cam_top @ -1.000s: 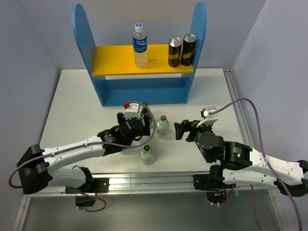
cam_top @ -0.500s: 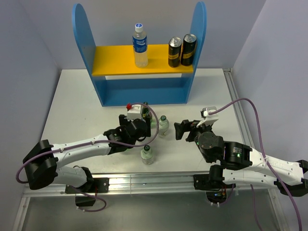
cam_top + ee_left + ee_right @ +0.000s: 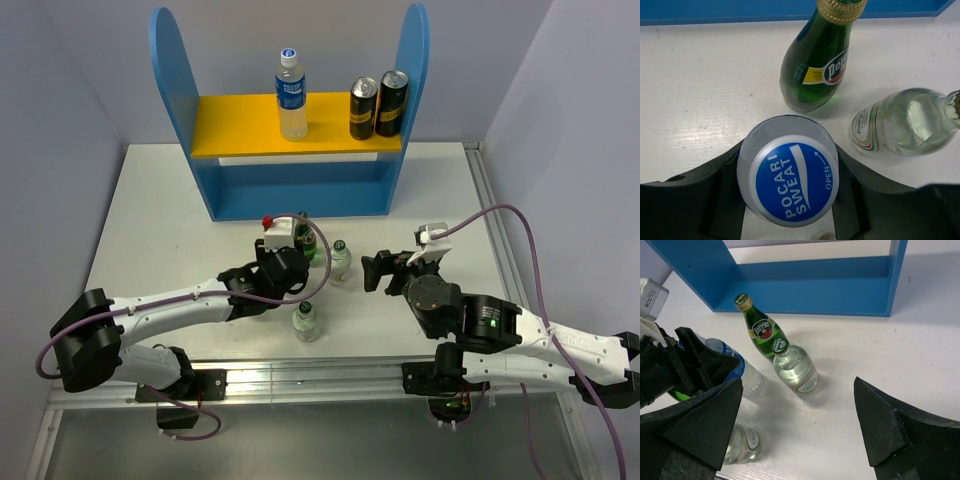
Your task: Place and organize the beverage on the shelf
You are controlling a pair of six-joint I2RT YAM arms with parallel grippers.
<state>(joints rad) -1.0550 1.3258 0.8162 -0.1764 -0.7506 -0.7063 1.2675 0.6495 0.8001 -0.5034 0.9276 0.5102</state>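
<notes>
- From above, the shelf (image 3: 172,90) stands at the far side of the table (image 3: 150,220); one blue-label bottle (image 3: 291,95) and two cans (image 3: 363,108) are on its yellow board
- The other bottles stand on the table just in front of the shelf, and the left gripper (image 3: 287,248) is down among them; a short clear bottle (image 3: 339,262) stands just to its right and another one (image 3: 306,322) nearer the arm bases
- The right gripper (image 3: 383,270) hangs to the right of the group with its jaws spread and nothing in them
- Left wrist view: the black fingers (image 3: 705,187) press on both sides of a standing bottle with a blue cap (image 3: 788,172), so the left gripper pinches it; a green bottle (image 3: 812,70) and a short clear bottle (image 3: 902,122) stand close ahead, near the blue base of the shelf (image 3: 740,10)
- Right wrist view: the right gripper (image 3: 795,425) is wide apart and empty; across the table the left gripper (image 3: 690,365) hugs the second blue-label bottle (image 3: 740,372), next to the green bottle (image 3: 760,332) and a short clear bottle (image 3: 795,367)
- The step in hand looks like picking up the second blue-label bottle
- The next move calls for a straight lift clear of the close neighbours, then a carry to the yellow board beside its twin
</notes>
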